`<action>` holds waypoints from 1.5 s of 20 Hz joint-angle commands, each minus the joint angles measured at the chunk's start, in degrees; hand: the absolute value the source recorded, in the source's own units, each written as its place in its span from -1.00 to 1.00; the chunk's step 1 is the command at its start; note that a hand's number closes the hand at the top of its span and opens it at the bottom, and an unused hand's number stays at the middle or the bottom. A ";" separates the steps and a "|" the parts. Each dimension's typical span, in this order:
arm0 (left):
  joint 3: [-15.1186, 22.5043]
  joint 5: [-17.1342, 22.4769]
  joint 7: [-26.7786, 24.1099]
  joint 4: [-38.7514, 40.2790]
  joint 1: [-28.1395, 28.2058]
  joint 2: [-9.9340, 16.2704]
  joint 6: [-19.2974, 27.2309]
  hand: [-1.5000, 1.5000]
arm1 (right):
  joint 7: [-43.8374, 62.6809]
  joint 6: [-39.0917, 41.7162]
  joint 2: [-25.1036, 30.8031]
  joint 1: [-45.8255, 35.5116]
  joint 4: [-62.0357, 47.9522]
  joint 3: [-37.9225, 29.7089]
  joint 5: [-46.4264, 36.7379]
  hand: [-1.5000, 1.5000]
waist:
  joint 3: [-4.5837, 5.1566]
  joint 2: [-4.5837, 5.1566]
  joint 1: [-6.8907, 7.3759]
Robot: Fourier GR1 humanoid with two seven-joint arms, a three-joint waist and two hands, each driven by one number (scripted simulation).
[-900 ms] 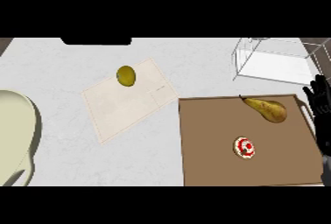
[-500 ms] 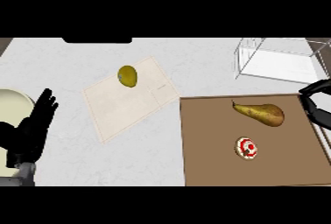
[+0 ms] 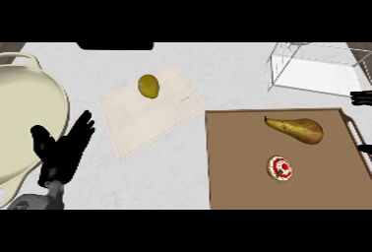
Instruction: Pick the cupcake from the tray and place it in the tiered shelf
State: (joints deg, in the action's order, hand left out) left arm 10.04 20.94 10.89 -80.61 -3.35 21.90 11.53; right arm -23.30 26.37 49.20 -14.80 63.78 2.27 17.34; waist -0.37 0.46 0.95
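On the pale grey counter (image 3: pixel 218 64), the cupcake (image 3: pixel 281 168) is lying on the brown tray (image 3: pixel 232 162) just below a pear (image 3: pixel 296 129), well apart from the left hand (image 3: pixel 64 147), which is resting open and holding nothing, while the right hand (image 3: pixel 361 97) is showing only at the edge, so its state I cannot tell.

We count one brown tray (image 3: pixel 232 172) at right, holding two things: one pear (image 3: pixel 296 129) at its far side, one cupcake (image 3: pixel 280 168) nearer. One clear wire shelf (image 3: pixel 320 71) at far right. One pale mat (image 3: pixel 149 115) at centre with one lemon (image 3: pixel 149 85) on it. One cream pot (image 3: pixel 25 123) at left. Two hands: left (image 3: pixel 64 147), right (image 3: pixel 361 98).
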 commanded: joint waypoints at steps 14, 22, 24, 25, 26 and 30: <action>-0.77 -0.75 2.94 0.31 3.87 -0.92 -0.84 0.00 | 23.33 9.01 8.36 -1.70 24.18 5.23 1.69 -1.00 | 0.51 -0.91 -1.64; -3.76 -0.18 1.24 3.87 2.67 -0.24 -3.87 0.00 | 41.65 -2.61 3.86 -1.86 37.96 8.55 -3.49 -1.00 | 0.44 -0.65 -1.40; -3.62 -0.43 3.50 2.69 1.05 -0.48 -3.45 0.00 | 48.97 -2.00 3.30 -4.13 40.16 9.46 -1.77 -1.00 | 0.44 -0.60 -1.14; -3.69 -0.22 1.98 5.05 1.22 -1.20 -4.40 0.00 | 50.17 -1.66 3.44 -3.55 41.56 10.63 -2.68 -1.00 | 0.46 -0.56 -1.30; -3.18 -1.18 3.07 3.54 0.70 -1.28 -3.40 0.00 | 52.03 -3.78 0.16 -3.81 41.82 13.55 -5.45 -1.00 | 0.43 -0.50 -0.92; -3.70 -1.54 2.22 5.63 0.01 -2.13 -4.58 0.00 | 55.19 -0.67 0.16 -3.77 44.83 14.52 -7.53 -1.00 | 0.42 -0.49 -1.14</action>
State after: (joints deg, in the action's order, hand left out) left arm 6.32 19.54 12.32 -79.05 -2.94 20.64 8.18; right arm 26.99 25.22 50.65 -18.65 104.79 14.81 12.05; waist -0.47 -0.53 0.00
